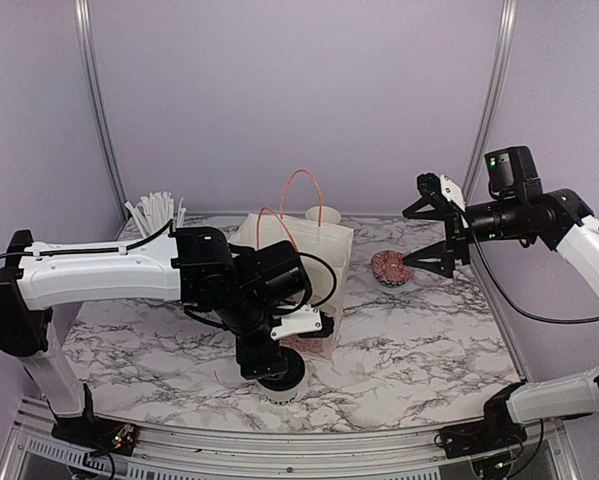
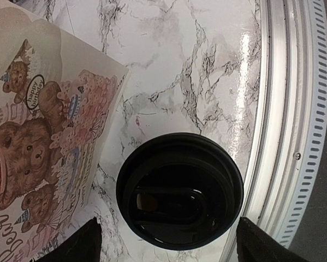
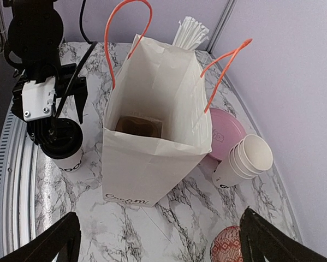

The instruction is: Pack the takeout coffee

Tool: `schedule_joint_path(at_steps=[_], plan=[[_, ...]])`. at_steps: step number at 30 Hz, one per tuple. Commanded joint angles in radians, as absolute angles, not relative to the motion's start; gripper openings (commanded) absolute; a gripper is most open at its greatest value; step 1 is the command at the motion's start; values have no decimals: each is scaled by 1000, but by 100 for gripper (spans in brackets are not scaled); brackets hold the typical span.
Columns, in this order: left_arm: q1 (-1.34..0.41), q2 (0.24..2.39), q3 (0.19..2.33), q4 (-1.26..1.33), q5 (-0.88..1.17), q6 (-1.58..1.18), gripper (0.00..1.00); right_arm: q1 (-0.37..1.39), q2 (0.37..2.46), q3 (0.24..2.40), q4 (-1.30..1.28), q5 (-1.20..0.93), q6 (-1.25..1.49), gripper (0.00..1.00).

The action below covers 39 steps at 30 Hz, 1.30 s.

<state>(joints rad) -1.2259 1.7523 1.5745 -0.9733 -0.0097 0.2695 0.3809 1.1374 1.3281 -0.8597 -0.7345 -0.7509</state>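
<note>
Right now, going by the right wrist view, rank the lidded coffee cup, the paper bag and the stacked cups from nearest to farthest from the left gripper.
1. Lidded coffee cup: directly under the left gripper, near the table's front rail.
2. Paper bag: standing right beside that cup.
3. Stacked cups: beyond the bag, on its other side.
</note>
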Motion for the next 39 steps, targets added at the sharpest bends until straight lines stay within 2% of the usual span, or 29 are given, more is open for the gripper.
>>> schedule_joint_path(at_steps=[1, 10, 19, 39], plan=[[-1227, 1786, 1613, -1002, -5, 289, 86, 371, 1129, 1324, -824, -754, -736, 98], [-1221, 1817, 1607, -1002, 30, 288, 86, 371, 1129, 1321, -835, -765, -745, 98], [-1216, 1831, 1603, -1002, 43, 292, 80, 371, 1132, 1321, -837, -770, -750, 96], [-1218, 1845, 1595, -1002, 28, 290, 78, 371, 1201, 1394, -812, -744, -679, 92]])
